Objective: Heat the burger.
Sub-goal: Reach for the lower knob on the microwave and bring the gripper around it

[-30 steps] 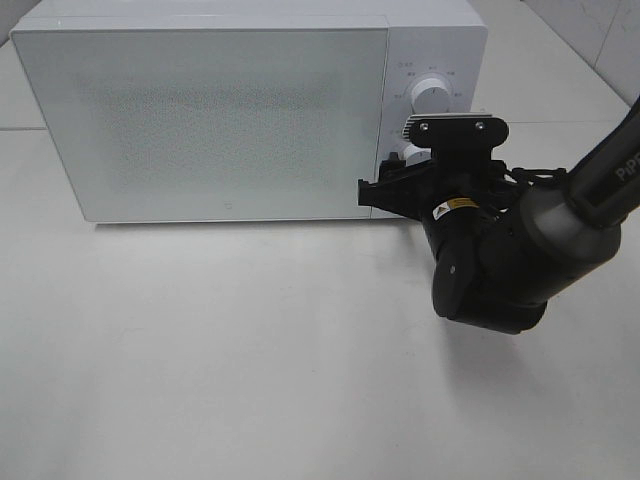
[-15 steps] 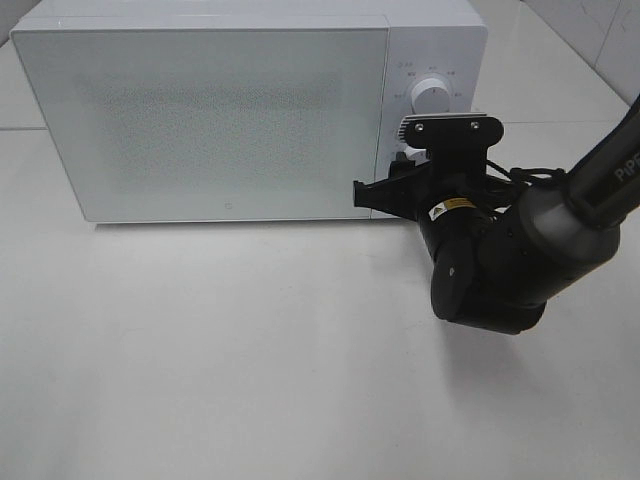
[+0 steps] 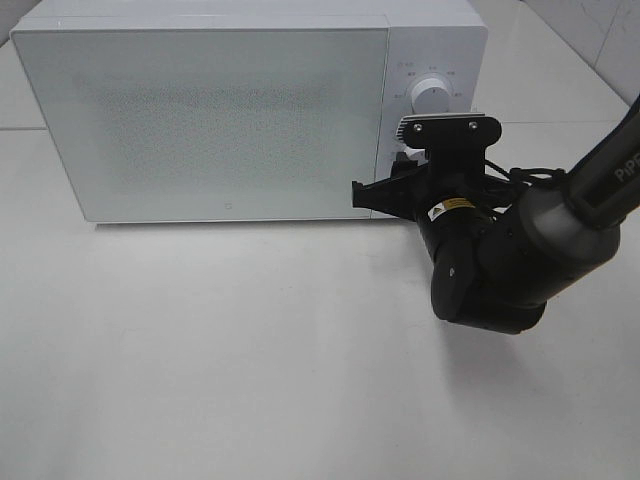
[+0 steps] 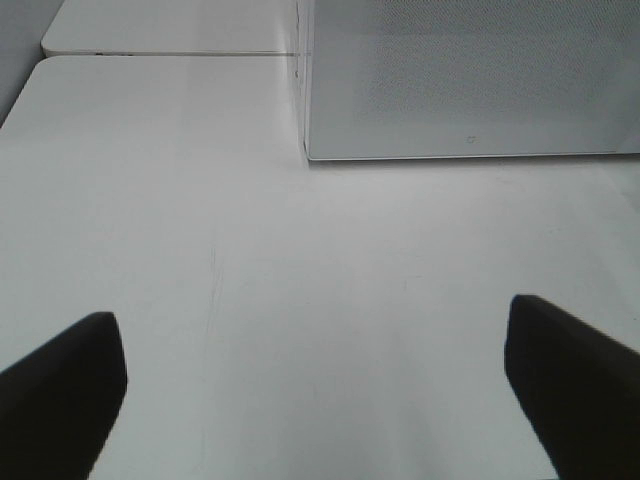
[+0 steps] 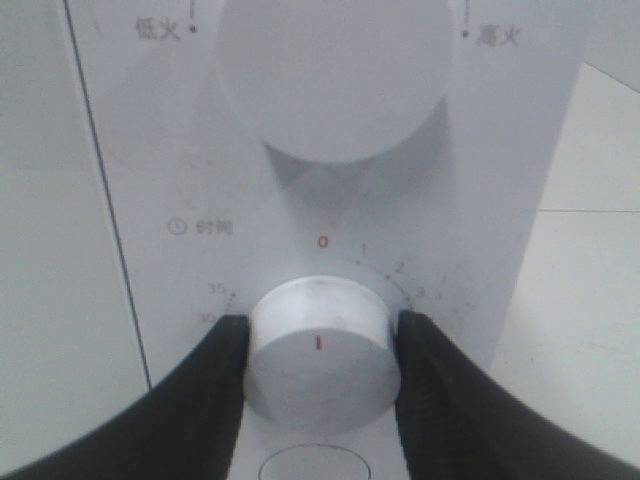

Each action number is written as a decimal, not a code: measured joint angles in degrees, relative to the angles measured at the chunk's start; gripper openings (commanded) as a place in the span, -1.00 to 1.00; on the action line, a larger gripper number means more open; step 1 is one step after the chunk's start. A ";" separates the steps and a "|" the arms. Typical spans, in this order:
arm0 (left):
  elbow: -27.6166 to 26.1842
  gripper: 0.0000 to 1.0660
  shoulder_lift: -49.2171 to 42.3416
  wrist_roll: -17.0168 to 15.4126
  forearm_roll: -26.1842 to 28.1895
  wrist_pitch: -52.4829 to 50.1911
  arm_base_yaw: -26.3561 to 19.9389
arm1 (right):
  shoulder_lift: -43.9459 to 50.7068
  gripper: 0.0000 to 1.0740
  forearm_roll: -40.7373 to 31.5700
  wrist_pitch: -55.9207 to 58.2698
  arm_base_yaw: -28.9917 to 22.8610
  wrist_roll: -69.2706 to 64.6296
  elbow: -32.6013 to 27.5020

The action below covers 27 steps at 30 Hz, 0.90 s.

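We see no burger in any view. We judge that it sits behind the shut speckled door [image 3: 220, 120] of the boxy white microwave oven [image 3: 440, 50], so its soft, stacked build does not matter for now. The thing in hand is the small round white plastic timer knob [image 5: 318, 372], at 6 o'clock of the larger white power dial [image 5: 335, 70], on the panel at 3 o'clock of the door. The right gripper [image 5: 322, 330] clamps it, with its black pads on the rim at 9 and 3 o'clock and the red mark at 12, by the zero. We expect the knob to be smooth, rigid and stiff to turn, so slipping is the risk. The left gripper [image 4: 315, 385] hangs wide open over the white table [image 4: 300, 250].
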State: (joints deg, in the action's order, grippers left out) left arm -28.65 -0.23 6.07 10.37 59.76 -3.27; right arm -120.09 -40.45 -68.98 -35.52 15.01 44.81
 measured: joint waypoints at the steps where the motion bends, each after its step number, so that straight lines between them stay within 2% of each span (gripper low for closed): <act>1: 0.00 0.83 0.00 0.00 0.00 0.00 0.00 | 0.00 -0.98 0.00 0.00 0.00 0.00 0.00; 12: 0.00 0.83 0.00 0.00 0.00 0.00 0.00 | 0.00 -0.98 0.97 0.00 0.00 -3.50 -0.11; 21: 0.00 0.83 0.00 0.00 0.00 0.00 0.00 | 0.00 -0.98 2.58 -0.06 0.29 -27.22 -0.46; 27: 0.00 0.83 0.00 0.00 0.00 0.00 0.00 | 0.00 -0.98 2.81 -0.23 0.29 -36.33 -0.52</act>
State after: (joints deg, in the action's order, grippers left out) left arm -28.65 -0.23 6.07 10.37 59.76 -3.27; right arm -120.09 -37.64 -69.21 -35.24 -21.31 44.29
